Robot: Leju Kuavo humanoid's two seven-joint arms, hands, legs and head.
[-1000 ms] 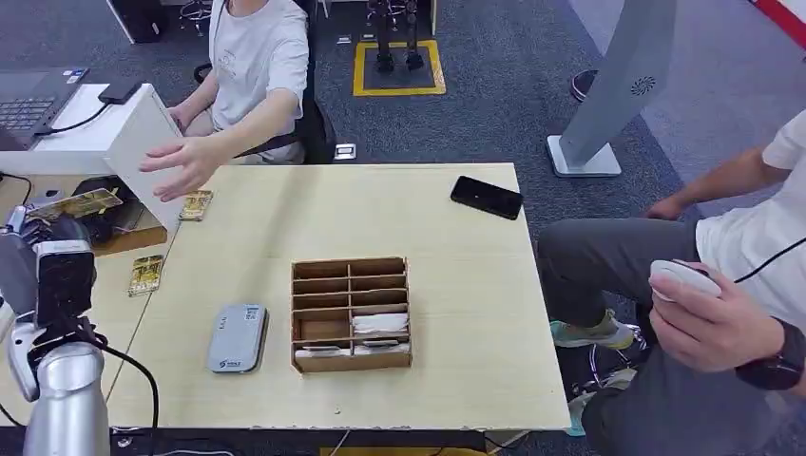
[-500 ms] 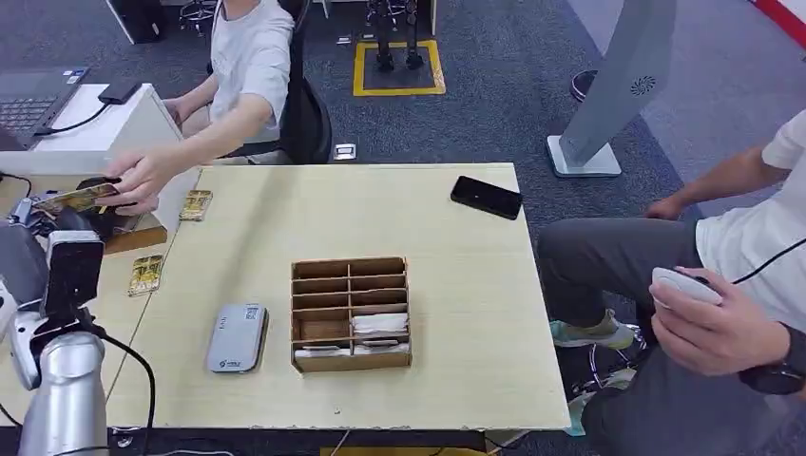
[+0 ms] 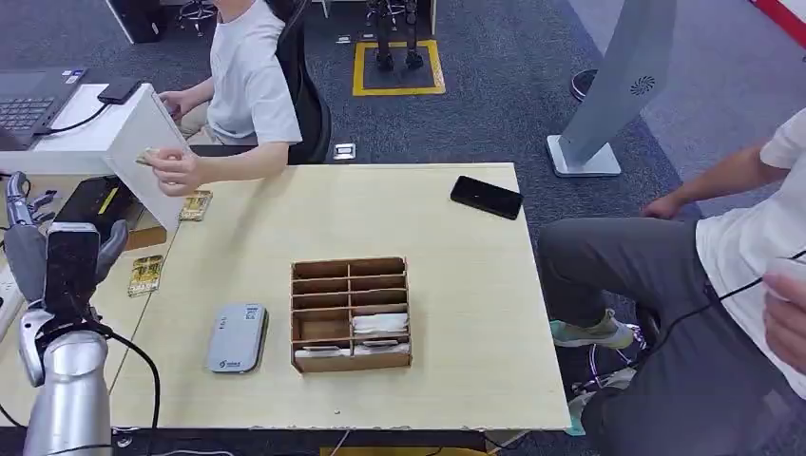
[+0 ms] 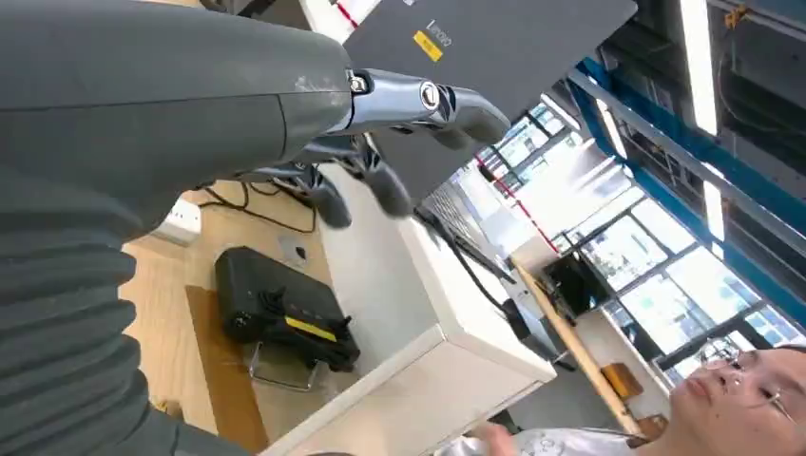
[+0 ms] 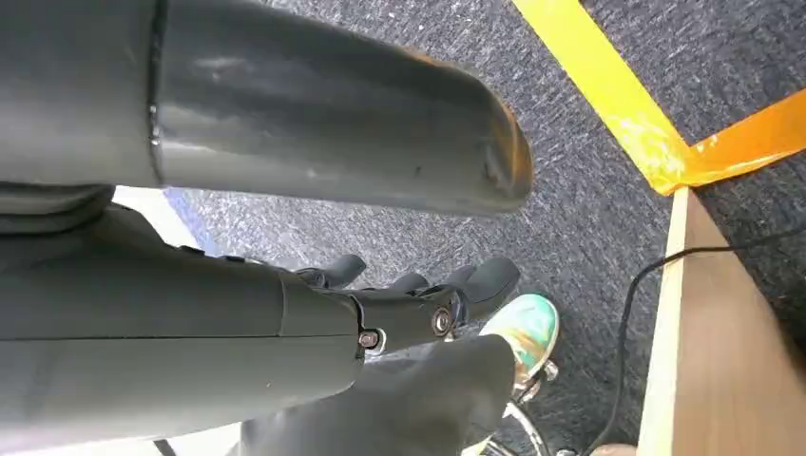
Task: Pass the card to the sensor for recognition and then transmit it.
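My left hand (image 3: pixel 59 252) is raised at the table's left edge with its fingers spread and nothing in it; the left wrist view shows the same empty hand (image 4: pixel 171 114). A person's hand (image 3: pixel 174 169) holds the gold card (image 3: pixel 144 158) at the table's far left corner, apart from my hand. The grey sensor (image 3: pixel 238 337) lies flat on the table, left of a wooden divider box (image 3: pixel 350 313). Two more gold cards (image 3: pixel 195 204) (image 3: pixel 145 275) lie near the left side. My right hand (image 5: pixel 238 323) hangs over the carpet, fingers extended and empty.
A black phone (image 3: pixel 487 197) lies at the far right of the table (image 3: pixel 456 285). A white box (image 3: pixel 143 128) and a black device (image 3: pixel 95 199) stand at the far left. One person sits behind the table, another at the right.
My left hand held the gold card up a second ago. The person reached in, took hold of it and drew it away; my left hand is now empty with fingers spread.
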